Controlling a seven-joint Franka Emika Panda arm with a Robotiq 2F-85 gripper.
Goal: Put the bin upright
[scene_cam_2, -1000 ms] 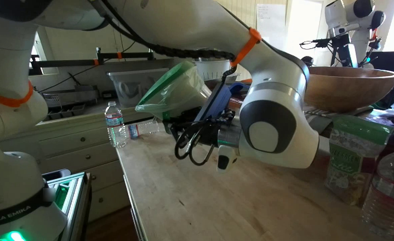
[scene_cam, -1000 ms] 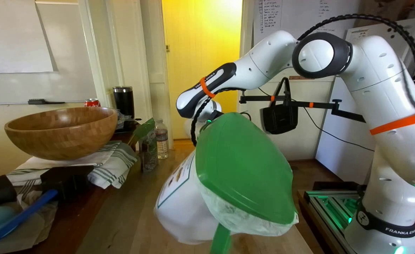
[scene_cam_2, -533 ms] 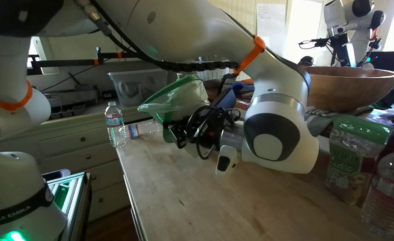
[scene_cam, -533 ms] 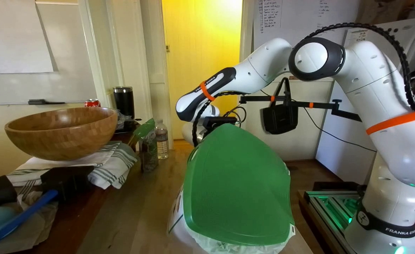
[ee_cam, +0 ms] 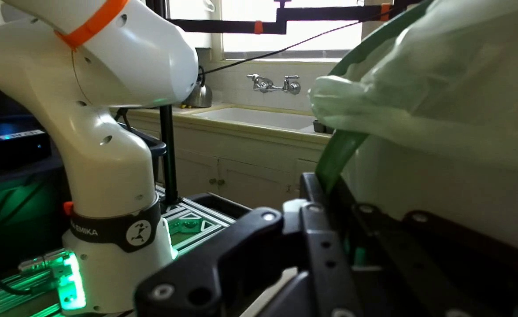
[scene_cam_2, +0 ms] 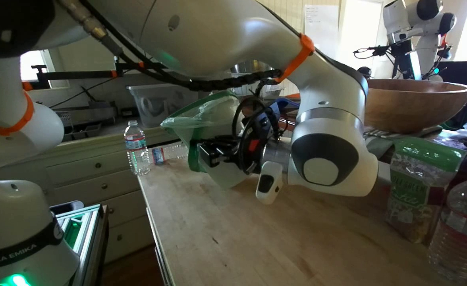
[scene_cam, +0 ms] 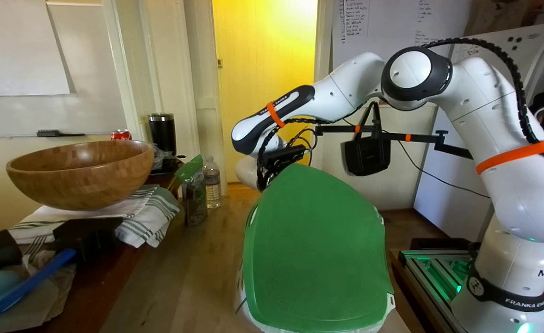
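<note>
"Where's the green-lidded waste bin?"
"Five o'clock in an exterior view, tilted; the Robotiq gripper pinches its green handle."
"And the step?"
"Probably righting; next, rotate it level, gently."

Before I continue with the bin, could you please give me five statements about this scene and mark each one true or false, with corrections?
1. The gripper holds the green strip of the bin. True.
2. The lid is blue. False: the lid is green.
3. The wooden bowl rests on a striped cloth. True.
4. All the bottles stand upright. False: one bottle lies on its side.
5. Orange bands circle the arm. True.
</note>
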